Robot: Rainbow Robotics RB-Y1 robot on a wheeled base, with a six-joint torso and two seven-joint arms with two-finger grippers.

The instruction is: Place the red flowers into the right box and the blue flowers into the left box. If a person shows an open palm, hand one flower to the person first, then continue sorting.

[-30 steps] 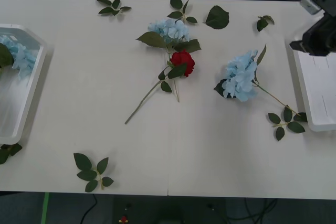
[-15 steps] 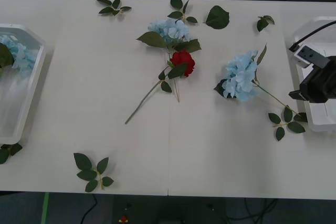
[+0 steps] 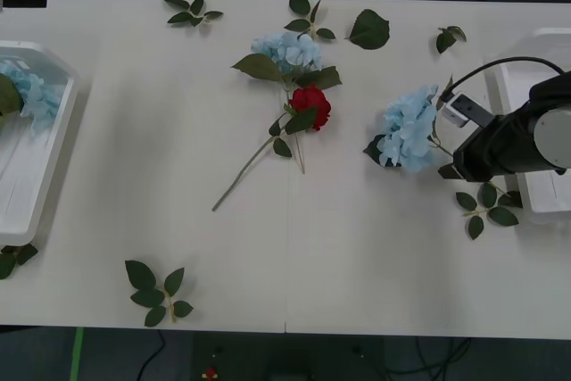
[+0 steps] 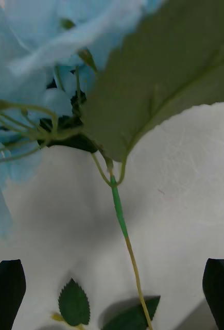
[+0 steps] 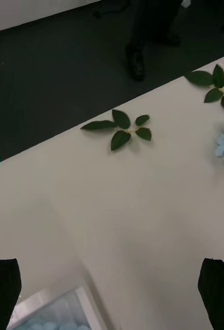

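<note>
**Inspector:** Start with the desk. It is white and carries everything you are sorting. The left box sits at its left edge with a blue flower already lying in its far end. The right box sits at the right edge, partly covered by your right arm.

**Operator:** And the loose flowers?

**Inspector:** Two blue flowers lie outside the boxes. One blue hydrangea rests right of centre, its stem running toward the right box. Another blue hydrangea lies near the far middle, and a red rose lies just beside it on the near side, their stems and leaves overlapping. Leaf sprigs are scattered about the desk.

**Operator:** Where is my right gripper?

**Inspector:** Your right gripper hangs low over the stem of the right-hand hydrangea, just beside its head. In the right wrist view the black fingers stand spread wide, one at each corner, with the stem between them and touching neither. They grasp nothing.

**Operator:** And the left?

**Inspector:** Your left gripper hovers above the far corner of the left box, over bare desk. Its fingers are likewise spread apart and empty. A sprig lies well ahead of it, near the desk's far edge.
</note>
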